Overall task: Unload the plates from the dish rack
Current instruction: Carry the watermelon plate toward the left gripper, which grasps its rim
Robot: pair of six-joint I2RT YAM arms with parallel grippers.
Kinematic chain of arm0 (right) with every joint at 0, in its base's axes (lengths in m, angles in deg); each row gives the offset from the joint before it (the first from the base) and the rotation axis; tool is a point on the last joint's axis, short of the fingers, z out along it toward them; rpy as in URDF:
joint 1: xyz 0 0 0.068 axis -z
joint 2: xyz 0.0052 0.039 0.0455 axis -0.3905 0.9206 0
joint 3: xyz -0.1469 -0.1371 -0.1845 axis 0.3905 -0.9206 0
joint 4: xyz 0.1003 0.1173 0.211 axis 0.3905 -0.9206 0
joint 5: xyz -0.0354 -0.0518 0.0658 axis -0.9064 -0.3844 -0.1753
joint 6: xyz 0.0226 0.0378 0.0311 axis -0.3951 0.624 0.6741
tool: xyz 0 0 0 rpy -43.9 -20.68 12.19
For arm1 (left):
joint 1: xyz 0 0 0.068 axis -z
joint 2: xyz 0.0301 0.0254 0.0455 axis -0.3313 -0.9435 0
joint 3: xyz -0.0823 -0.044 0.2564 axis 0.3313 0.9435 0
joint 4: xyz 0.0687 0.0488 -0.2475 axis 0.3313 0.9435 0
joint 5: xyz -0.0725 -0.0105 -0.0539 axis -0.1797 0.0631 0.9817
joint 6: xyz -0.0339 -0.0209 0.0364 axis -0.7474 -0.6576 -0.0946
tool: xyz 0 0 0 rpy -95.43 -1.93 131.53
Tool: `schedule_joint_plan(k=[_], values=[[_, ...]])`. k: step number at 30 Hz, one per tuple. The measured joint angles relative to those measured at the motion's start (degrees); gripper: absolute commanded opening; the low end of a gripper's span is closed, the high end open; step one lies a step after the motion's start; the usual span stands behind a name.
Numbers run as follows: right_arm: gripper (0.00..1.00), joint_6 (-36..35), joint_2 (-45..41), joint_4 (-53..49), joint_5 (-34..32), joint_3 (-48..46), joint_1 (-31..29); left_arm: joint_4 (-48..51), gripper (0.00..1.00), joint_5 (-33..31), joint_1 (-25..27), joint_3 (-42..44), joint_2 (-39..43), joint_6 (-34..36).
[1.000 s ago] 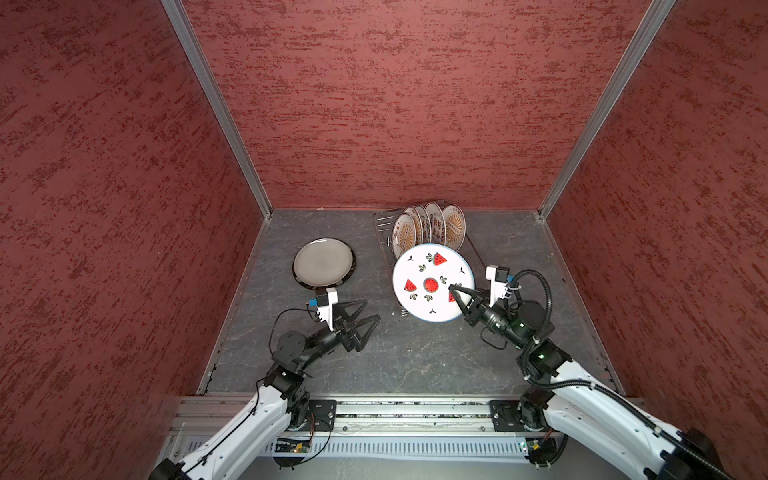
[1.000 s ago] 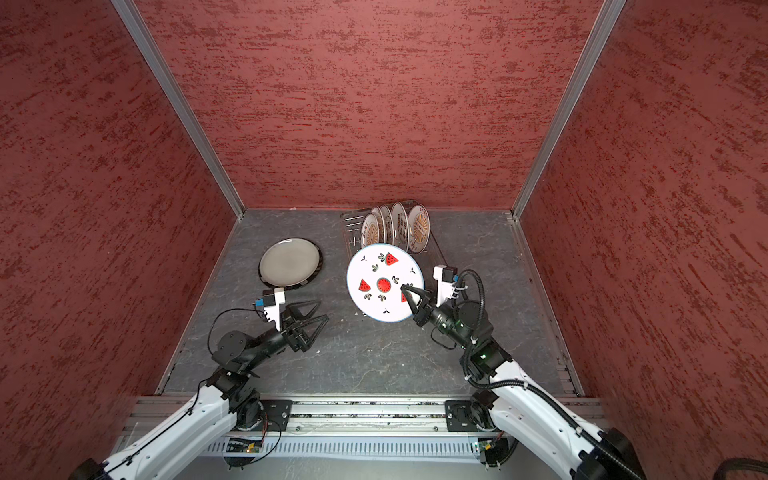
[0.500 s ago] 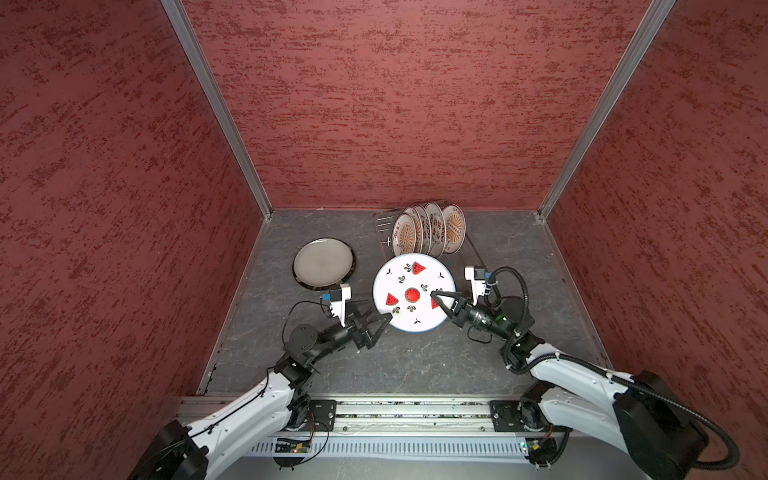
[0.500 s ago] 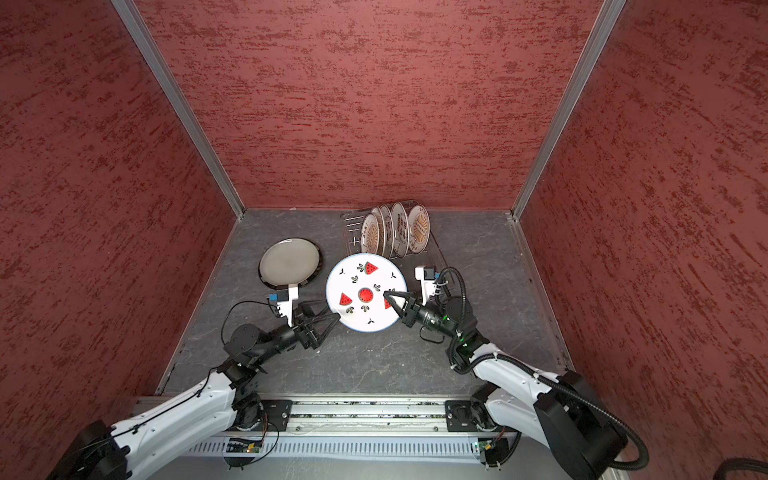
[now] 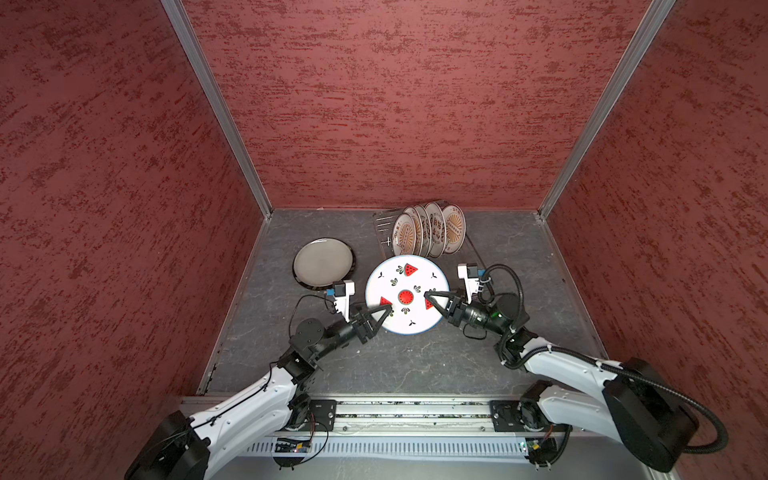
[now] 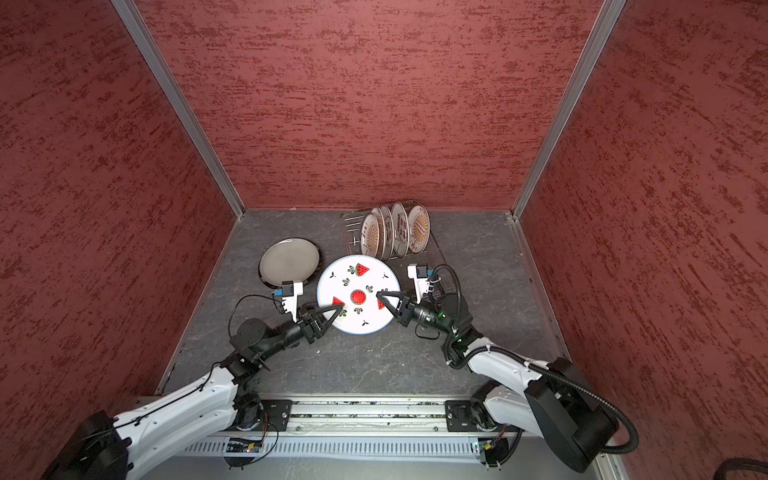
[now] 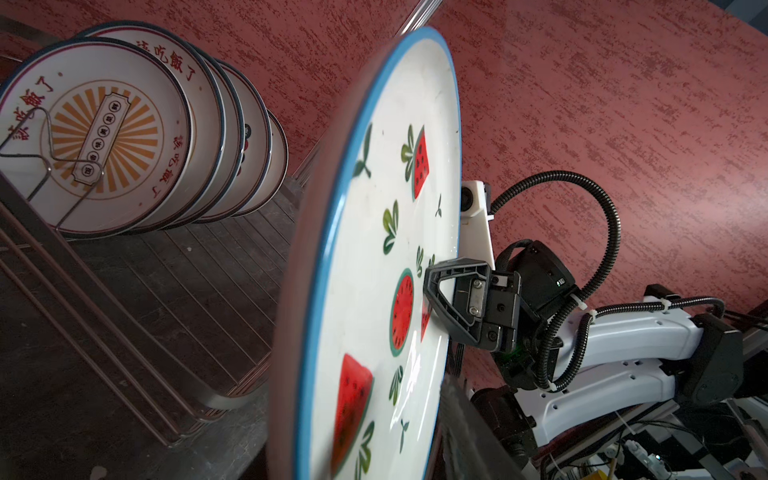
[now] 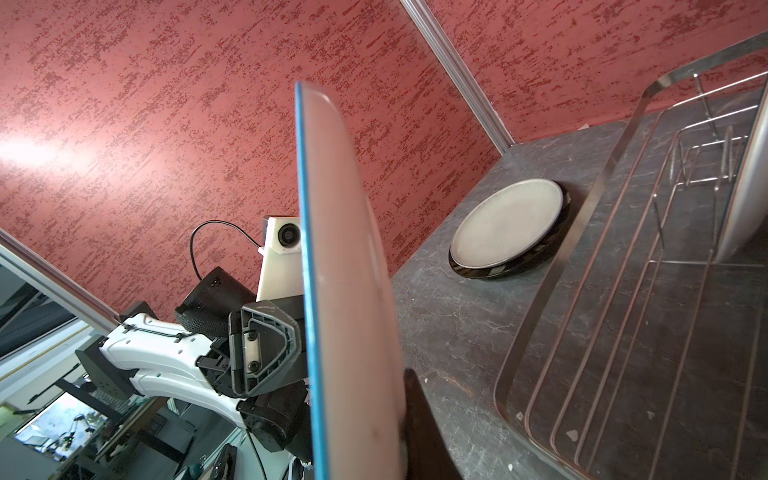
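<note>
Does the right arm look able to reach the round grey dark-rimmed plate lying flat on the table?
Probably not now: the right gripper is shut on the round white watermelon plate, and that plate and the left gripper stand between it and the grey plate.

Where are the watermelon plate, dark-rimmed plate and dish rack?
watermelon plate (image 5: pixel 406 297), in a top view, on its red middle
dark-rimmed plate (image 5: pixel 323 262), in a top view, on its pale middle
dish rack (image 5: pixel 386 240), in a top view, on its bare wires

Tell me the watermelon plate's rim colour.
Blue; watermelon plate rim, clearest in the left wrist view.
</note>
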Motion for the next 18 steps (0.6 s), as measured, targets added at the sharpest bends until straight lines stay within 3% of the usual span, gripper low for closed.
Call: schedule_joint_plan(k=[3,18], values=[[0.05,-0.1,0.1,0.4,0.2,0.0,-0.1,0.7,0.28,-0.3,0.0,0.0,0.0,-0.4],[0.06,0.1,4.0,3.7,1.5,2.0,-0.4,0.7,0.06,-0.5,0.0,-0.1,-0.9,-3.0]])
